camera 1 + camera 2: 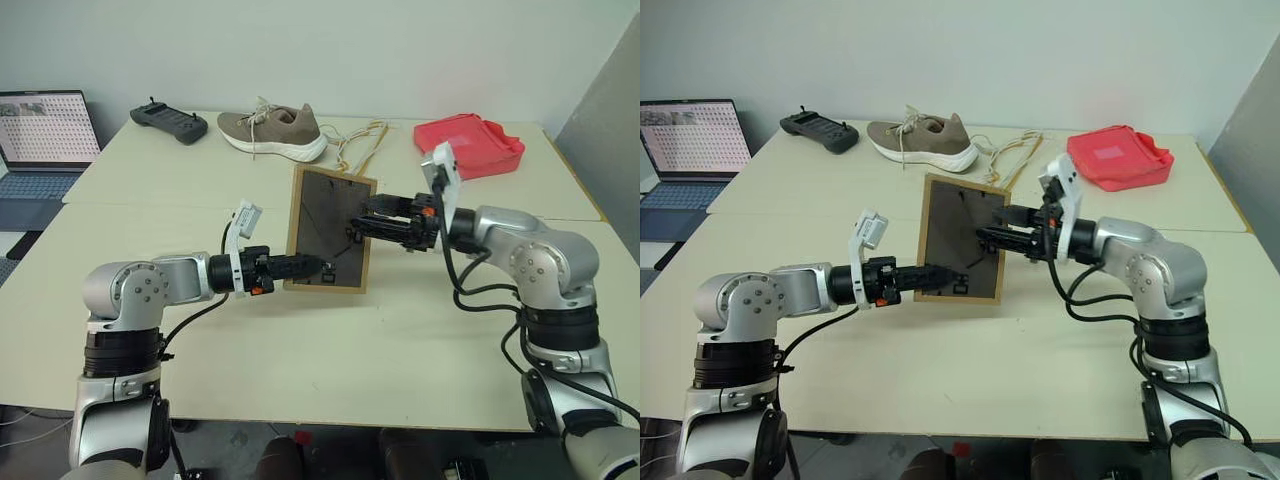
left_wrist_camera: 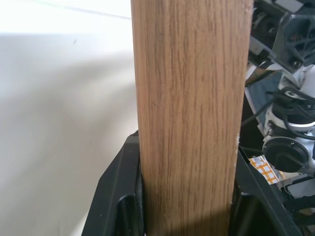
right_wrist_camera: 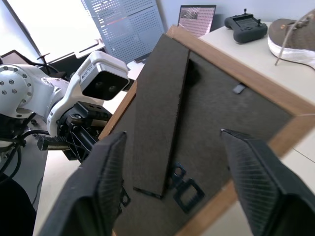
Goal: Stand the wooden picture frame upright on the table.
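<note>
The wooden picture frame (image 1: 330,230), stiff and probably light, is pinched at its edge by the left gripper's (image 1: 312,267) fingers, while the right gripper's (image 3: 172,162) fingers are spread wide, holding nothing, before its fold-out stand (image 3: 160,118).

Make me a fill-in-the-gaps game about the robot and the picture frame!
1. The left gripper is shut on the wooden ____ of the picture frame.
2. The side of the frame facing the robot is its dark ____.
3. The right gripper has its fingers ____ in front of the frame's stand.
4. Behind the frame, on the table, lies a brown ____.

Missing words: edge; back; open; shoe
</note>
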Motion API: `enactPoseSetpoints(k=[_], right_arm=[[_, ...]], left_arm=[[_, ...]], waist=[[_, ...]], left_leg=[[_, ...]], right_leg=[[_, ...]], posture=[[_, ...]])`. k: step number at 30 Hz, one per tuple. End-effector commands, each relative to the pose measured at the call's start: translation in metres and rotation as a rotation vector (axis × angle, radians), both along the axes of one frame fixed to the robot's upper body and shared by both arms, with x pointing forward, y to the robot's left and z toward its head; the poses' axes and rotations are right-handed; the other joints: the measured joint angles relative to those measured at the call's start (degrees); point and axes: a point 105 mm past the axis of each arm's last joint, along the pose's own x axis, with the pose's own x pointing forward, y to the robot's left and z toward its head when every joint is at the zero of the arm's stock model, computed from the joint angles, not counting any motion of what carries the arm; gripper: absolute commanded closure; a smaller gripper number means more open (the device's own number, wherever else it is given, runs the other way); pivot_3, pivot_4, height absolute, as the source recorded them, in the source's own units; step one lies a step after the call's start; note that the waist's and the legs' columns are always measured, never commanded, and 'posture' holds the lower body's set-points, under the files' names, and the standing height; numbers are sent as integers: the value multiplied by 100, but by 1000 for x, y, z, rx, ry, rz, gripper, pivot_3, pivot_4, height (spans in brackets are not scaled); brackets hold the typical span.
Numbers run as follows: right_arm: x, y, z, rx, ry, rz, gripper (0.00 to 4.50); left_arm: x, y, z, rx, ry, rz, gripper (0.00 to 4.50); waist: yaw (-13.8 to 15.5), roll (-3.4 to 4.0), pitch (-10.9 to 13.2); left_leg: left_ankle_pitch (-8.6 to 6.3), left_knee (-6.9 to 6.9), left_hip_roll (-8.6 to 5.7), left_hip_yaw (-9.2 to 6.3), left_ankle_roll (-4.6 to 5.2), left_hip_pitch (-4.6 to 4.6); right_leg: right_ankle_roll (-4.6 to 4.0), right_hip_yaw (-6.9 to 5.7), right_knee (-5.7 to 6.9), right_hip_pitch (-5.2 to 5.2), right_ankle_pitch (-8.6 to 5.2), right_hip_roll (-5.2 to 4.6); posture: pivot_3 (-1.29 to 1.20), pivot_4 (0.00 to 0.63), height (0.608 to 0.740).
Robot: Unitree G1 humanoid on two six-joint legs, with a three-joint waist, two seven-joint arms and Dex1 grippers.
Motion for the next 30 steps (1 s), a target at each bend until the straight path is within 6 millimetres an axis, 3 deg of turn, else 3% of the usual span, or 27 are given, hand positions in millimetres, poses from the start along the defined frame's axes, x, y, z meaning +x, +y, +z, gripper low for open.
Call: enactPoseSetpoints(k=[1, 4, 8, 11, 16, 23, 27, 30], right_arm=[[5, 28, 12, -3, -110, 9, 292], [12, 37, 7, -42, -162, -33, 20], [-6, 55, 7, -30, -175, 55, 20], [-20, 56, 11, -7, -182, 115, 20], [-40, 29, 10, 10, -97, 179, 20], [-40, -3, 1, -49, -74, 107, 20], [-31, -31, -15, -187, -148, 3, 20], [-18, -57, -25, -343, -356, -103, 20]], left_arm=[[2, -7, 14, -18, -84, -27, 3225], [5, -8, 13, -22, -80, -10, 3225], [6, -9, 10, -15, -80, -7, 3225], [9, -5, 7, -13, -75, 14, 3225], [6, -2, 1, -15, -56, 27, 3225], [2, -2, -4, -28, -18, 22, 3225], [-5, -7, -5, -66, 55, -13, 3225], [-10, -7, -4, -123, 187, -47, 3225]], waist=[[-15, 1, 0], [-62, 1, 1], [-67, 1, 1], [-61, 1, 1], [-61, 1, 1], [-70, 0, 1], [-64, -1, 2], [-56, -3, 3]], left_leg=[[0, 0, 0, 1, 0, 0], [0, -1, 3, 0, 0, 1], [1, 0, 2, -2, -1, -4], [1, 0, 3, -4, -1, -5], [1, 0, 2, -6, -1, -5], [0, 0, 2, -6, 0, -4], [-1, -1, 0, -5, 2, -7], [-1, -1, -2, -5, 2, -8]], right_leg=[[0, 1, 0, -1, 0, 0], [0, -1, 2, -2, 0, 1], [0, -4, 1, -4, 0, -1], [0, -7, 1, -4, 0, -1], [0, -7, 1, -4, 0, -2], [0, -7, 3, -3, 0, 0], [0, -6, -9, -2, 0, 0], [1, -5, -11, -1, 0, -1]], posture=[[0, 150, 740], [0, 150, 740], [0, 150, 740], [0, 150, 740], [0, 150, 740], [0, 150, 740], [0, 150, 740], [0, 150, 740]])
